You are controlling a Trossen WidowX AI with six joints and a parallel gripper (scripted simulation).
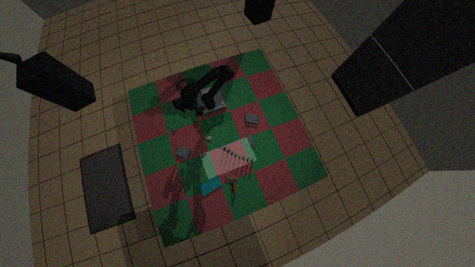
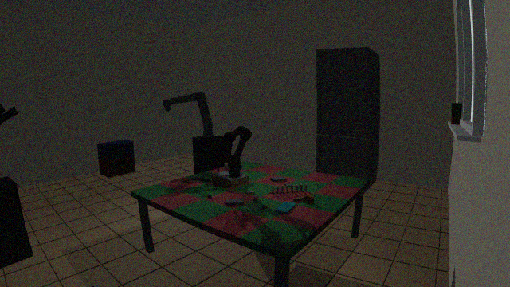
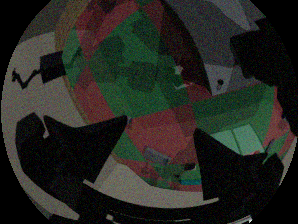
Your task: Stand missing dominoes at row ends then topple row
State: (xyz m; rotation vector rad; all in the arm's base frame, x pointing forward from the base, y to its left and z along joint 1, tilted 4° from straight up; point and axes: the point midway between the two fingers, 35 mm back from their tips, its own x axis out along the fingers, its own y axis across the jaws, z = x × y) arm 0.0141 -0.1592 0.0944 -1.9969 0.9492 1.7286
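Note:
A diagonal row of several thin dark dominoes (image 1: 232,153) (image 2: 289,189) stands upright in the bright patch of the checkered table. A small dark piece (image 1: 202,155) lies left of the row at the bright patch's edge, and another small piece (image 1: 174,130) (image 2: 209,196) lies farther left; whether they are dominoes I cannot tell. My gripper (image 1: 178,106) (image 3: 161,126) is open, with its fingers wide apart and nothing seen between them. It hangs above the table beside the arm's base, well away from the row. In the exterior view its fingers cannot be made out.
Grey blocks lie left of the row (image 1: 183,153) (image 2: 235,202) (image 3: 156,155) and behind it (image 1: 251,119) (image 2: 278,179). A grey strip (image 1: 251,142) lies near the row and a small white piece (image 1: 208,137) nearer the base. A blue sheet (image 1: 211,186) (image 2: 286,206) and orange object (image 1: 234,186) lie in front.

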